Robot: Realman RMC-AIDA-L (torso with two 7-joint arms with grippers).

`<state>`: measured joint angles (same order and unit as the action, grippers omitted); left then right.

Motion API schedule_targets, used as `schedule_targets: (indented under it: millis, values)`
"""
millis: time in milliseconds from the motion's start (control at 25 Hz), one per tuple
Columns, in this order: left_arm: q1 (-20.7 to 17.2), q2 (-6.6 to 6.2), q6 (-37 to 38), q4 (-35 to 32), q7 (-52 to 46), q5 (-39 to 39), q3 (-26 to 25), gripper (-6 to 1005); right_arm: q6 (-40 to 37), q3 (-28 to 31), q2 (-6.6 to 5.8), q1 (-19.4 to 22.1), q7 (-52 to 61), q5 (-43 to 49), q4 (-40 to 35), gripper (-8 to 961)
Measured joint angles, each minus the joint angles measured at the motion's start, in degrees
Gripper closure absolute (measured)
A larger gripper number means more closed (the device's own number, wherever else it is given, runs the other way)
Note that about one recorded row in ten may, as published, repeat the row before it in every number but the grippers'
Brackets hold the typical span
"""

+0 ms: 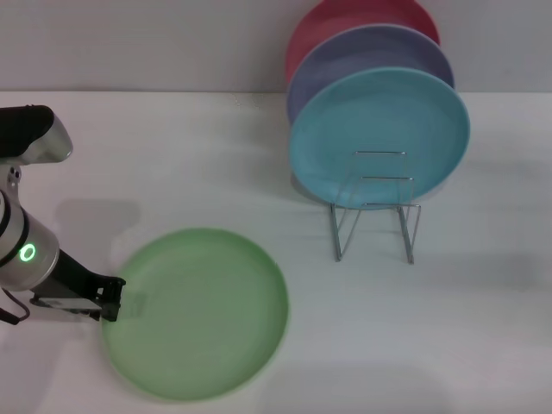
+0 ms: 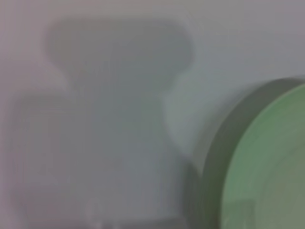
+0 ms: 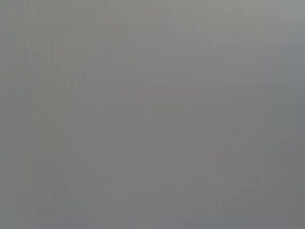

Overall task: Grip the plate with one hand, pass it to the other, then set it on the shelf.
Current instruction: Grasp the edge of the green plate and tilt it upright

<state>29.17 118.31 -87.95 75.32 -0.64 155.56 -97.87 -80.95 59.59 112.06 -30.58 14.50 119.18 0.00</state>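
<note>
The white table [image 1: 483, 328] carries the green plate [image 1: 198, 315] and, apparently, the wire shelf [image 1: 375, 216].

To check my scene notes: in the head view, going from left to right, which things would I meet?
Left gripper at the rim → green plate lying flat → wire shelf, with the light blue plate standing in it.

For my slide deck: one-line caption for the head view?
Left tool at the green plate's rim; blue plate leans in the wire rack.
</note>
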Motion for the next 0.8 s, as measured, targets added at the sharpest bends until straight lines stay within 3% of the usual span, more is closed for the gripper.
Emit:
schedule_targets:
  millis: [160,800]
  values:
    - [0.1,-0.02,0.0,0.0,0.1,0.0,0.0,912,0.0,0.0,0.0,0.0,0.0,0.0,0.0,170]
    - [0.2,-0.08,0.0,0.5,3.4,-3.6,-2.4,963,0.1,0.0,-0.01,0.2,0.0,0.0,-0.1,171]
